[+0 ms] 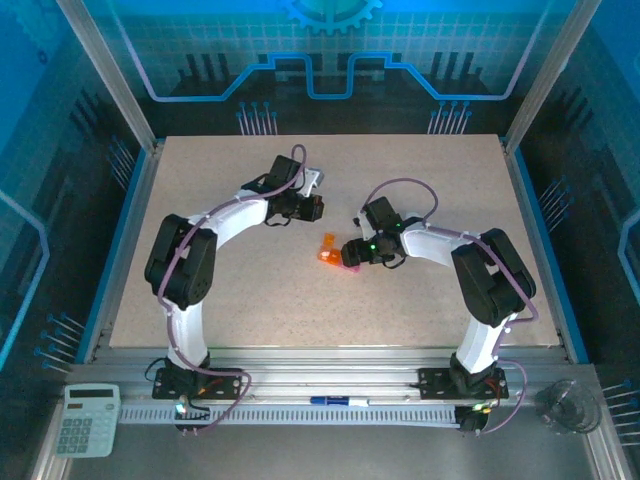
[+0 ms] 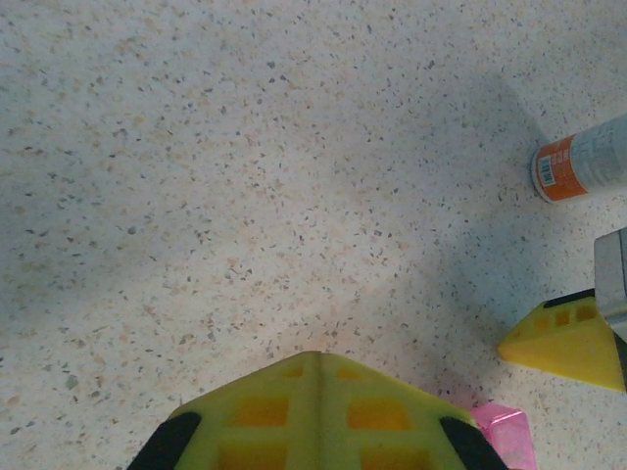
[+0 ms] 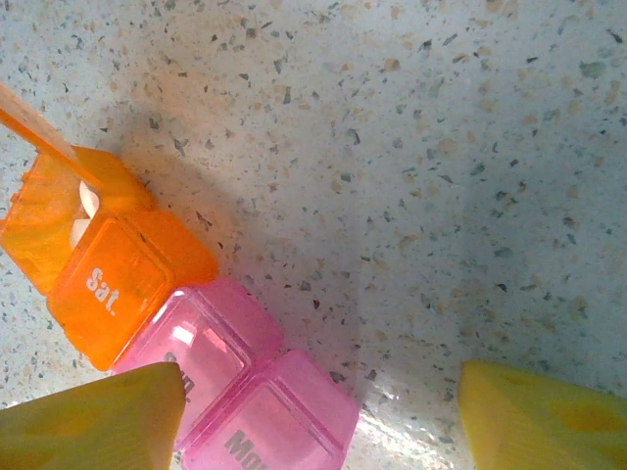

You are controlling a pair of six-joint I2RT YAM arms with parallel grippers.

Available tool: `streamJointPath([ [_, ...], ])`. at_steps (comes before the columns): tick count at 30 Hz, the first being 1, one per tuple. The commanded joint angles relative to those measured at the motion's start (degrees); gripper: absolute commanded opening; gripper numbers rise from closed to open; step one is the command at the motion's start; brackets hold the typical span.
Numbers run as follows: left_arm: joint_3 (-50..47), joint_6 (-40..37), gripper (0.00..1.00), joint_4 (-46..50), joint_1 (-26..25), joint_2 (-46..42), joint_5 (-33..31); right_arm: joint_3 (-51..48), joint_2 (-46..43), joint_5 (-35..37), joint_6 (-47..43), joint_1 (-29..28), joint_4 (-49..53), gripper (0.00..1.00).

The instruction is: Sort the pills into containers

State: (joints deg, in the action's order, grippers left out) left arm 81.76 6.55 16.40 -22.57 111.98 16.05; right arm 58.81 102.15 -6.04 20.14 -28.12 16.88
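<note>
Left fingers (image 2: 315, 392) are pressed together, their yellow pads meeting along one seam, and they hang over bare speckled worktop (image 2: 245, 176). Right fingers (image 1: 350, 256) stand apart. In the right wrist view they flank the containers (image 3: 196, 333), with one pad overlapping the corner of a pink compartment; whether it touches cannot be told. The strip lies near the middle of the worktop, between the two arms: an orange compartment marked "Sat." at one end, then pink ones, the nearest lettered "Mo". Small white pieces show in the orange part beyond the "Sat." panel. A white bottle (image 2: 588, 162) with an orange label stands upright, well apart from the left fingers.
</note>
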Motion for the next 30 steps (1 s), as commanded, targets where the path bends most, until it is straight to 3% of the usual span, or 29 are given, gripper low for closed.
streamJointPath([
  [1,3.76,0.54,0.0,5.23,-0.5,2.63,2.06,-0.88,1.65,1.65,0.71,-0.69,0.83,0.74],
  [18,10.26,-2.85,0.0,15.04,-3.99,8.62,1.39,-1.92,1.74,1.98,1.8,-0.7,0.26,0.74],
  [30,8.71,-3.21,0.0,16.47,-4.81,6.46,1.96,-1.95,2.22,2.18,2.22,-0.71,0.17,0.73],
])
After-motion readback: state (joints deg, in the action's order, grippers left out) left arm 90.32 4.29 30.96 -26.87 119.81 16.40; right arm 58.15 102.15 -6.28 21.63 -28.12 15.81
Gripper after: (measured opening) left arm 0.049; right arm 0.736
